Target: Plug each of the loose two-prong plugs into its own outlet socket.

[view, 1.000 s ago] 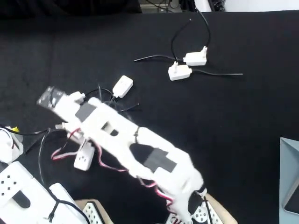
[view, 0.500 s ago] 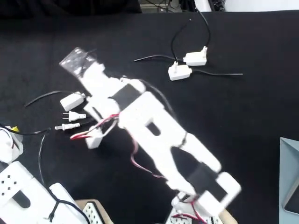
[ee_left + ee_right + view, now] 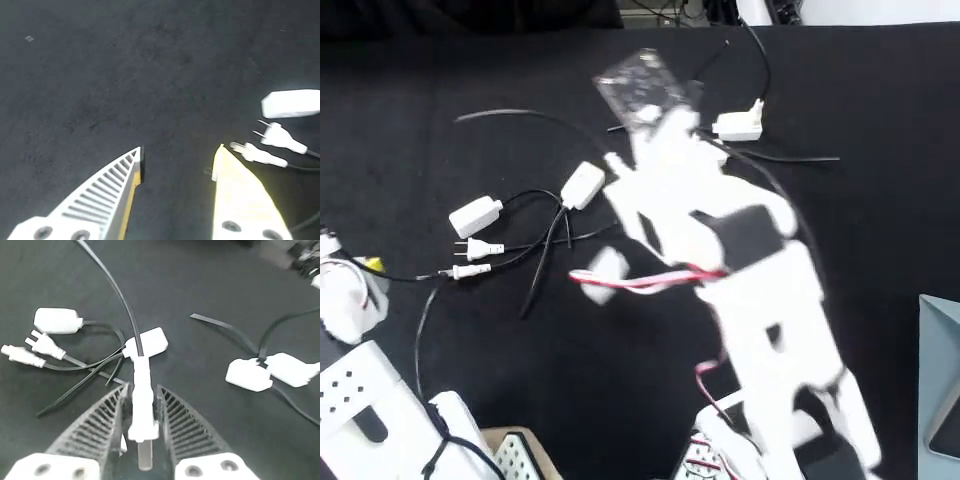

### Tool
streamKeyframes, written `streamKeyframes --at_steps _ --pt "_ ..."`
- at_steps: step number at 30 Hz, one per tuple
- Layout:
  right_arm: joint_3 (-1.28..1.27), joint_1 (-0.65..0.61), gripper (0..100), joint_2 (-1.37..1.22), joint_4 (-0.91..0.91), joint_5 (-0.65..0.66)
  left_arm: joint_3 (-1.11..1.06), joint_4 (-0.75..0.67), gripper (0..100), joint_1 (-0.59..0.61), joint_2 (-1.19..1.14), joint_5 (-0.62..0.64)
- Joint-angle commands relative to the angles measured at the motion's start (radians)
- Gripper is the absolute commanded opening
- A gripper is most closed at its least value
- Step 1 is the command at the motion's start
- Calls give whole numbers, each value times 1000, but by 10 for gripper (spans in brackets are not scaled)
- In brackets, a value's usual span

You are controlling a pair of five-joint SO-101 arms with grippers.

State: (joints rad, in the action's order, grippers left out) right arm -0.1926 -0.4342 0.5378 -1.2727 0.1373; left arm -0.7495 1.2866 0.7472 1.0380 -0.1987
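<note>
The white plug [image 3: 141,410] sits clamped lengthwise in the closed jaws of the right gripper [image 3: 142,388], its black cord [image 3: 116,295] running past a white socket block [image 3: 152,342] on the black table [image 3: 210,280]; so gripped, it could twist or slip when pressed home. The trailing cord may also drag the two loose plugs [image 3: 275,139] nearby; the left gripper [image 3: 180,149] hangs beside them with jaws apart and empty, so nothing braces a socket against sliding.
</note>
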Motion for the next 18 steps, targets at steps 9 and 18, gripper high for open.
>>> streamKeyframes --at_steps 9,18 --pt "-288 51 11 441 11 -8 44 -6 231 -386 6 3" --pt "-567 -123 11 677 175 -9 -28 -224 231 -575 6 186"
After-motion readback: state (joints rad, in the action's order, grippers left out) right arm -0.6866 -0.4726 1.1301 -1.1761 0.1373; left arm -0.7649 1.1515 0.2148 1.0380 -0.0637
